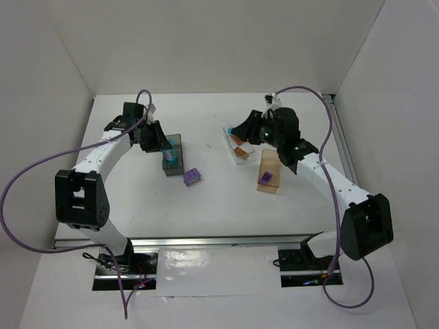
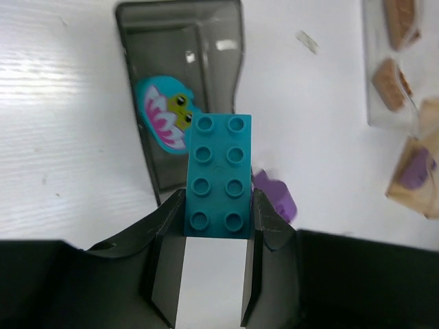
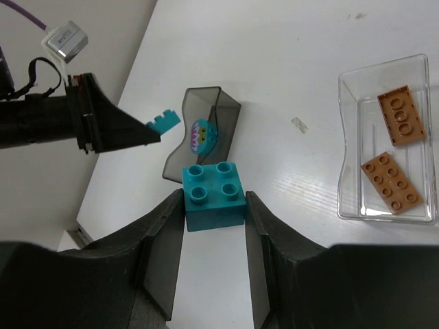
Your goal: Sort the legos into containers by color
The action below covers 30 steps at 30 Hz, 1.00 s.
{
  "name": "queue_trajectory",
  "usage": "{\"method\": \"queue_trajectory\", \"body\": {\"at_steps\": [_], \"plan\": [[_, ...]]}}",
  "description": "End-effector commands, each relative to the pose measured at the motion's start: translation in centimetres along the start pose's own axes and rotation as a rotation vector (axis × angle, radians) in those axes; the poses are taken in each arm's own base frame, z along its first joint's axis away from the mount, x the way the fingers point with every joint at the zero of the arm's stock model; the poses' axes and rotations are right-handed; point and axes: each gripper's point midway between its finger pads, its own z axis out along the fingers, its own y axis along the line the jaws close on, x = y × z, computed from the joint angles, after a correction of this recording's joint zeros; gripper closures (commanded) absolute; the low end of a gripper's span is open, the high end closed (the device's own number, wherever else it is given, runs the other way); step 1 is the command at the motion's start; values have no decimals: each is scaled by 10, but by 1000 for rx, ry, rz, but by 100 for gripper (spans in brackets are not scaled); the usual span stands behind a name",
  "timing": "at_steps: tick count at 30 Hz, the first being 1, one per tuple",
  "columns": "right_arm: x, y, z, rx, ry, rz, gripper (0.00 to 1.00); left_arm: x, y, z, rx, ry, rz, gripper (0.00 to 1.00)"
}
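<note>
My left gripper (image 2: 219,200) is shut on a long cyan lego (image 2: 219,171), held over the far half of the smoky dark grey container (image 2: 226,41). A cyan piece with a flower face (image 2: 167,111) lies in that container. My right gripper (image 3: 215,199) is shut on a square cyan lego (image 3: 212,195), held above the back left corner of the clear container (image 3: 348,137). Two orange-brown plates (image 3: 391,181) lie in the clear one. One purple lego (image 1: 192,177) lies loose on the table; another (image 1: 267,178) sits in the tan container (image 1: 269,159).
White walls close in the table on the left, back and right. The three containers stand in a row across the middle, with the loose purple lego just right of the grey one. A small clear scrap (image 3: 298,125) lies on the table beside the clear container.
</note>
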Motion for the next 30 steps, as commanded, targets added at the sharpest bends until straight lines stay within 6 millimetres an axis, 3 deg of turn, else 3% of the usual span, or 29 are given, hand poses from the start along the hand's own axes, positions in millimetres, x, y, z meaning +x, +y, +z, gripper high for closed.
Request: {"method": "queue_trajectory", "body": {"at_steps": [1, 4, 7, 8, 11, 12, 13, 17, 19, 21, 22, 23, 24, 28, 30], "plan": [[-4, 2, -5, 6, -6, -33, 89, -32, 12, 11, -114, -95, -51, 100], [-1, 3, -3, 4, 7, -43, 88, -33, 15, 23, -142, -59, -54, 100], [10, 7, 4, -7, 44, -56, 88, -27, 19, 33, -161, -30, -44, 67], [9, 12, 7, -18, 46, -61, 88, -27, 19, 33, -161, -30, -44, 46], [29, 30, 24, -34, 114, -117, 87, -30, 10, 29, -139, -41, -23, 21], [25, 39, 29, -37, 107, -135, 87, -30, 5, 28, -134, -38, -16, 14], [42, 46, 40, -55, 148, -155, 87, -32, 3, 24, -130, -49, -13, 13], [66, 64, 70, -75, 208, -185, 85, -50, -6, -3, -137, -106, 6, 11], [79, 67, 92, -62, 242, -207, 85, -66, -14, -29, -149, -174, 6, 13], [96, 73, 107, -54, 281, -246, 85, -75, -2, -52, -211, -221, -59, 14], [89, 84, 116, -64, 258, -254, 85, -85, 4, -73, -228, -275, -89, 16], [111, 80, 128, -60, 305, -275, 85, -89, 13, -84, -266, -306, -114, 16], [115, 77, 142, -35, 306, -294, 84, -91, 21, -102, -287, -341, -157, 16], [133, 78, 164, -30, 339, -323, 82, -94, 42, -131, -328, -410, -233, 14], [150, 84, 176, -42, 369, -355, 71, -91, 42, -140, -325, -431, -249, 13]]}}
